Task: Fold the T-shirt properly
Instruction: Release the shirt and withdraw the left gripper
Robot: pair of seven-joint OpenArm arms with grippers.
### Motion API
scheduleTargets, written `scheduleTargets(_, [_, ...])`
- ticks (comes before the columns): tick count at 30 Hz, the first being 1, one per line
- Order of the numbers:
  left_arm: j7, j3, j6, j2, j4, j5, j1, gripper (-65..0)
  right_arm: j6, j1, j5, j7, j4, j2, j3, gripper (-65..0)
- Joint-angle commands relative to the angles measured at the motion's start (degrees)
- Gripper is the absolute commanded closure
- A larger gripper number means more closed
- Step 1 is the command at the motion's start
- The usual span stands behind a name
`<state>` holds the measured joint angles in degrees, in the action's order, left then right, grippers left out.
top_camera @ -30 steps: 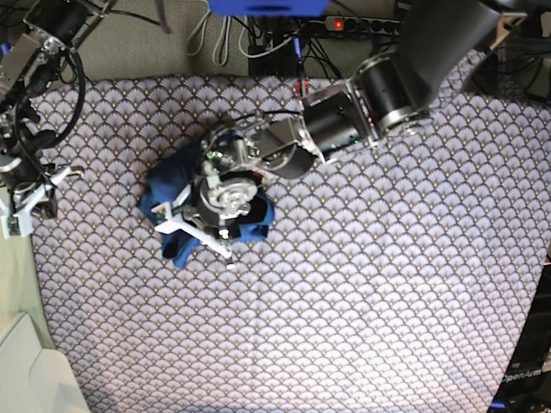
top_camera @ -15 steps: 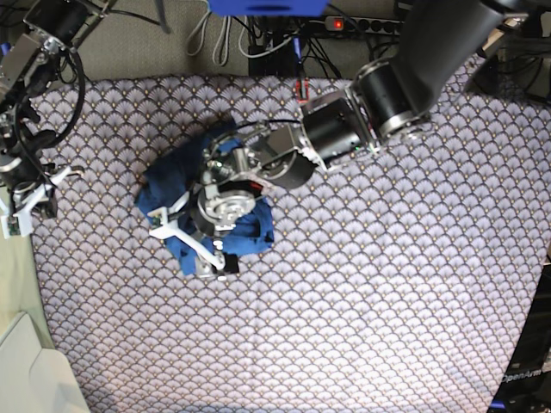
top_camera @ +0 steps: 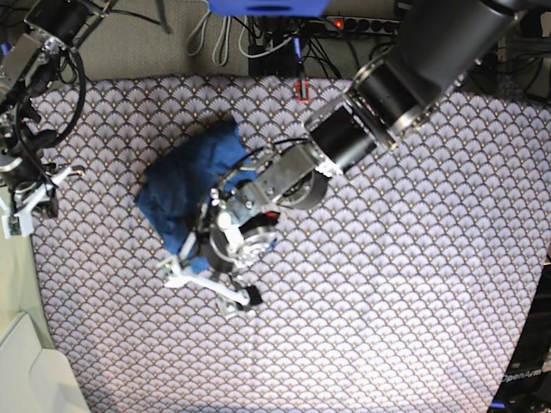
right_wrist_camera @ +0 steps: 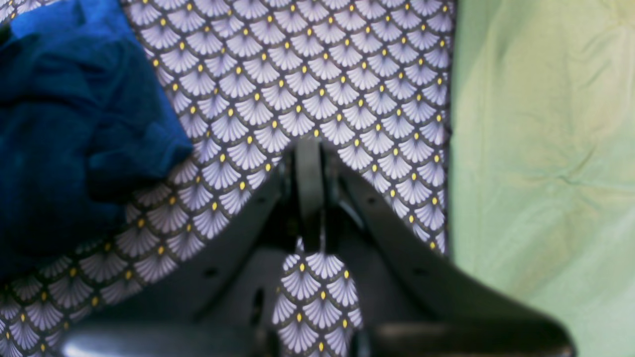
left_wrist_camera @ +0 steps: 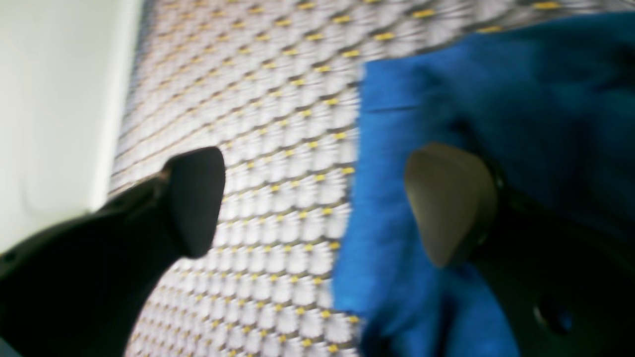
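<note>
The left arm reaches in from the base view's upper right, its wrist bent downward. The left hand [top_camera: 209, 286] has its two fingers spread wide with nothing between them. The right hand [right_wrist_camera: 308, 196], at that view's left edge, has its fingers pressed together, gripping nothing.

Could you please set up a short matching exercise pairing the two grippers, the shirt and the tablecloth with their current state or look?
Things:
1. left gripper
2. right gripper
3. T-shirt
4. tablecloth

States:
A. fan-scale pattern with yellow dots
B. shut, empty, beside the table's edge
C. open, at the cloth bundle's edge
D. royal blue, bunched into a compact bundle

Pairs: 1-C, 2-B, 3-D, 4-A
</note>
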<state>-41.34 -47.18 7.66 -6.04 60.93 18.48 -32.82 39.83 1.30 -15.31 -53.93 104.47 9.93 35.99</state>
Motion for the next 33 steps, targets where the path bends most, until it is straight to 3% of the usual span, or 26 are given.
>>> scheduleTargets(1, [0.7, 1.2, -0.5, -0.6, 1.1, 1.9, -1.4, -58.5, 0.2, -0.6, -0.6, 1.4, 0.9, 0.7, 0.2, 0.0])
scheduleTargets(11, [0.3, 9.8, -0.1, 0.7, 1.1, 3.6, -1.4, -58.5, 0.2, -0.6, -0.6, 1.2, 0.9, 0.7, 0.2, 0.0])
scheduleTargets(15, [-5.1, 18.5, -0.1, 3.5, 5.2, 3.3, -1.8, -58.5, 0.2, -0.5, -0.6, 1.0, 1.0, 0.7, -0.1, 0.0])
scheduleTargets(19, [-8.9, 26.5, -0.1, 8.2, 9.6, 3.6, -1.1, -58.5, 0.2, -0.3, -0.6, -2.6, 1.0, 0.7, -4.8, 0.0])
scheduleTargets(27, [-17.4, 36.0, -0.1, 22.9, 24.9, 3.5, 11.1, -58.5, 0.2, -0.6, -0.7, -3.9, 2.4, 0.7, -22.1, 0.0])
scheduleTargets(33, [-20.1, 47.0, 0.0, 28.2, 37.8, 3.6, 24.1, -58.6, 0.2, -0.6, -0.6, -3.7, 2.1, -2.7, -24.3, 0.0])
